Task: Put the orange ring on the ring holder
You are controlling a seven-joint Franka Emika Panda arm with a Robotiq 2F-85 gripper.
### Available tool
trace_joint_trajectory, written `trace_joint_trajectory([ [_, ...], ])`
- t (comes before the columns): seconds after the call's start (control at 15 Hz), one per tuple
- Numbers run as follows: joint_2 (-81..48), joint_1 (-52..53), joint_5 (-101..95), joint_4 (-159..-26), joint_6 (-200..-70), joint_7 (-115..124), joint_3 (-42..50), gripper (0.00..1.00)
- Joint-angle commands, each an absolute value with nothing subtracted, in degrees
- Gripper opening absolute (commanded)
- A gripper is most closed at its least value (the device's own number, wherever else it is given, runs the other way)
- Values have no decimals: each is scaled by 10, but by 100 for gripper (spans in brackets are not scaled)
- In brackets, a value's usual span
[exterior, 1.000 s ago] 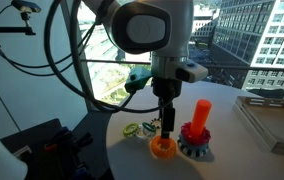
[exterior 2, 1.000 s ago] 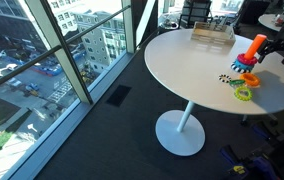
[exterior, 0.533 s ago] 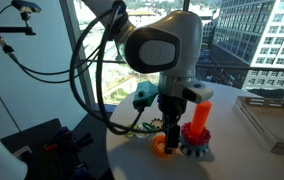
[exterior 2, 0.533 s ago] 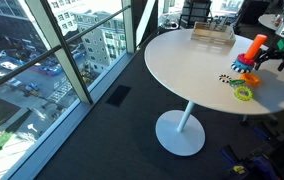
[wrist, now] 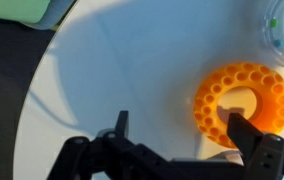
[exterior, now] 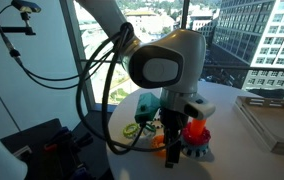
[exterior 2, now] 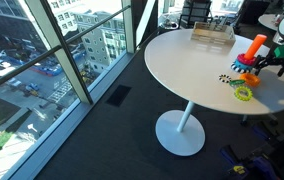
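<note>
Wrist view: the tool [wrist: 182, 140] hangs low over the white tabletop [wrist: 132, 70] with its two dark fingers spread wide and nothing pinched between them. The orange ring [wrist: 217, 100] lies flat on the tabletop, its surface covered in small dimples. One finger [wrist: 247, 132] overlaps the ring's near edge by its hole. The other finger [wrist: 120, 128] stands well apart from the ring over bare tabletop. Whether the first finger touches the ring cannot be told. At the upper corner a small pale ring with green marks [wrist: 282, 30] is cut off by the frame, and a pale-green shape [wrist: 17, 10] sits in the opposite upper corner beyond the tabletop's edge.

In an exterior view the arm [exterior: 167, 65] fills the middle of the picture, and its tool comes down just beside the ring holder [exterior: 194, 134]. The holder's red-orange peg stands upright on a dark toothed base. A sliver of the orange ring shows at the tool's foot, on the tabletop and not on the peg. A green ring [exterior: 132, 130] lies nearby on the side away from the holder.

In an exterior view from farther off, the holder stands near the rim of the round tabletop, beside tall windows [exterior 2: 72, 60]. The orange ring can be made out there.
</note>
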State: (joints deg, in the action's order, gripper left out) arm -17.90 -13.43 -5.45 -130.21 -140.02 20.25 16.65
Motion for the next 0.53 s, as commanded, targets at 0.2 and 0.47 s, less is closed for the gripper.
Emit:
trace_joint_trajectory([
  [0.2,-204,-128,-36,-1308,-1456,200,170,100],
  [0.47,-215,-123,-29,-1313,-1470,195,169,100],
])
